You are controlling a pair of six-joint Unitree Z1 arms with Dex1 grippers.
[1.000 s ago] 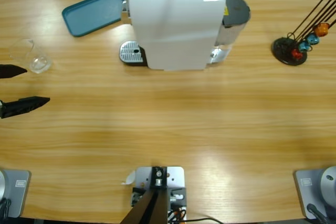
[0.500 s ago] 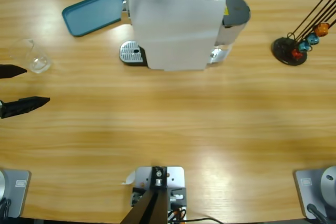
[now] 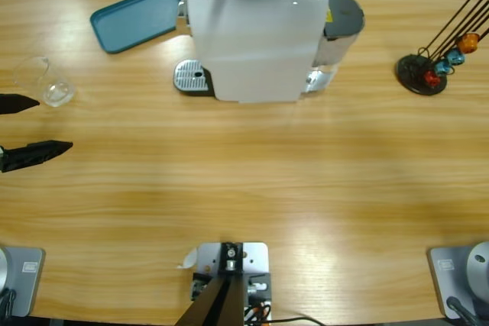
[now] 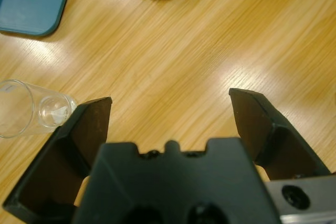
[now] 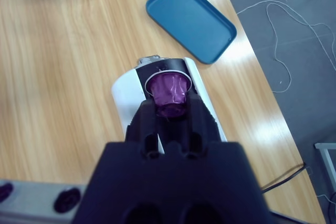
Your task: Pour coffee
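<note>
Right gripper clenched on a purple capsule above the machine, left gripper spread wide beside the tumbler near the table edge, bare wood before the machine

The left gripper has 2 matte black, wedge-shaped jaws rising from a blocky black body with a small notched hump along its top edge. At 4 o'clock in the left wrist view sits a silver-grey plate carrying 1 dark round screw. The right gripper is likewise black, with 2 ridged jaws and a broad rounded body.
</note>
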